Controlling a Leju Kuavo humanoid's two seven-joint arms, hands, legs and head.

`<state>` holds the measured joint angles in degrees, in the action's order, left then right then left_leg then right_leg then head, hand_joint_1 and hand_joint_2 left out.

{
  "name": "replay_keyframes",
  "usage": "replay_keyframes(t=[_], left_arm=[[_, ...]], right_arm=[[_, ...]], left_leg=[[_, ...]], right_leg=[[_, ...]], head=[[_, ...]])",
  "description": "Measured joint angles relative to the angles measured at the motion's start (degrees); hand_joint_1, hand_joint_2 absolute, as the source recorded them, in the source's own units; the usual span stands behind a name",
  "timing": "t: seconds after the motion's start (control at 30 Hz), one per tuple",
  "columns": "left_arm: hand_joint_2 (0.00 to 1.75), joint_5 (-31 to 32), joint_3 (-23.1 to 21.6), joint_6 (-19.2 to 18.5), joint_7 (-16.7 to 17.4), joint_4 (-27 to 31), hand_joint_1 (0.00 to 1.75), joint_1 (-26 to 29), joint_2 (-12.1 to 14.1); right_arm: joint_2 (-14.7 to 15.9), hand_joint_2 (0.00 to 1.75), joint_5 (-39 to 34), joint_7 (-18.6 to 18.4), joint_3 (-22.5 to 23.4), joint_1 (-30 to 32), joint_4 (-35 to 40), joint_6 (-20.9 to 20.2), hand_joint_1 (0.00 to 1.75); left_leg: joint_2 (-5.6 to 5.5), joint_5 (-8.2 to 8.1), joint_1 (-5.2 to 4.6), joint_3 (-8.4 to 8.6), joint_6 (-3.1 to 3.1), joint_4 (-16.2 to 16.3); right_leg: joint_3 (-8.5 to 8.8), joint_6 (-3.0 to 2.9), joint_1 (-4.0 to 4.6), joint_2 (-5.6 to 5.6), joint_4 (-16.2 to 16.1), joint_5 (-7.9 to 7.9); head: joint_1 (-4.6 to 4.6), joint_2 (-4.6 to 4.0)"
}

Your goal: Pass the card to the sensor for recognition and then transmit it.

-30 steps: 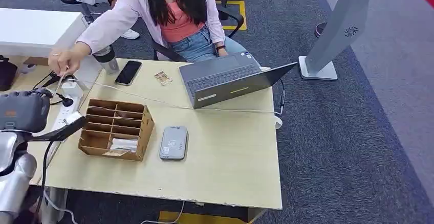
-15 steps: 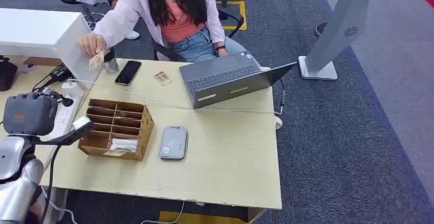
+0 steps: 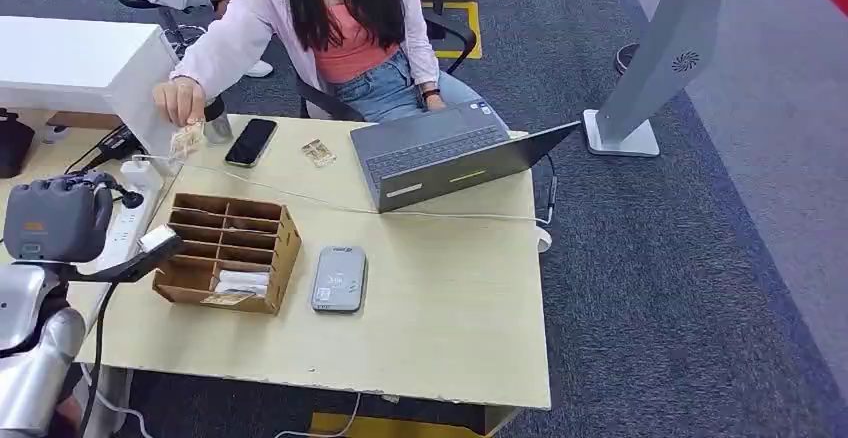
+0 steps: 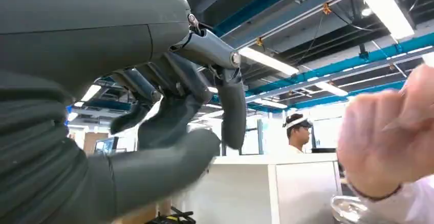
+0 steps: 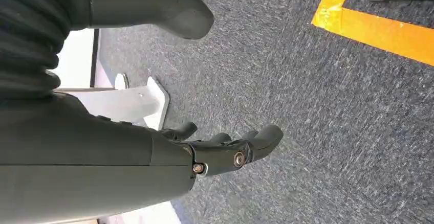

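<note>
A person's hand (image 3: 180,101) holds a small tan card (image 3: 187,141) above the table's far left corner; the same hand (image 4: 389,137) is blurred in the left wrist view. My left hand (image 3: 55,218) is raised just off the table's left edge, well short of the card. Its fingers (image 4: 174,106) are loosely bent and apart from the thumb (image 4: 153,168), with nothing between them. The grey card sensor (image 3: 338,278) lies flat near the table's middle. My right hand (image 5: 230,150) hangs over the carpet, fingers spread and empty.
A wooden compartment box (image 3: 228,251) sits between my left hand and the sensor. At the back are a laptop (image 3: 450,153), a phone (image 3: 250,141), another small card (image 3: 318,153) and a white cable. A power strip (image 3: 130,203) lies at the left edge. The person sits behind the table.
The person's hand drew away from above my left hand with the card, over to the table's far left corner, then lowered it a little. My left hand shifted slightly right.
</note>
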<state>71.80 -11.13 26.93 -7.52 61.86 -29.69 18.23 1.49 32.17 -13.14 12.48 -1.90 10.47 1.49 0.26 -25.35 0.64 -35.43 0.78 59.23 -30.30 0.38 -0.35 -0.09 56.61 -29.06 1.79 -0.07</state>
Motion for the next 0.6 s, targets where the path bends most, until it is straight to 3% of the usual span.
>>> replay_keyframes(t=[0.33,0.6], left_arm=[[1.75,0.16,-0.02,0.0,0.39,-0.33,0.0,-0.62,-0.77],[1.75,1.36,0.0,0.17,1.38,-4.1,0.0,-3.72,-1.92]], right_arm=[[0.0,1.75,0.52,0.13,0.48,-0.01,0.0,0.07,0.0],[0.0,1.75,0.83,0.33,0.94,-0.04,0.0,-0.09,0.0]], left_leg=[[0.0,0.0,0.0,0.0,0.0,0.0],[0.0,0.0,0.0,0.0,0.0,0.0]], right_leg=[[-0.01,0.0,0.0,0.0,0.0,0.0],[-0.01,0.01,0.0,0.0,0.0,0.01]], head=[[0.02,0.0],[0.02,0.0]])
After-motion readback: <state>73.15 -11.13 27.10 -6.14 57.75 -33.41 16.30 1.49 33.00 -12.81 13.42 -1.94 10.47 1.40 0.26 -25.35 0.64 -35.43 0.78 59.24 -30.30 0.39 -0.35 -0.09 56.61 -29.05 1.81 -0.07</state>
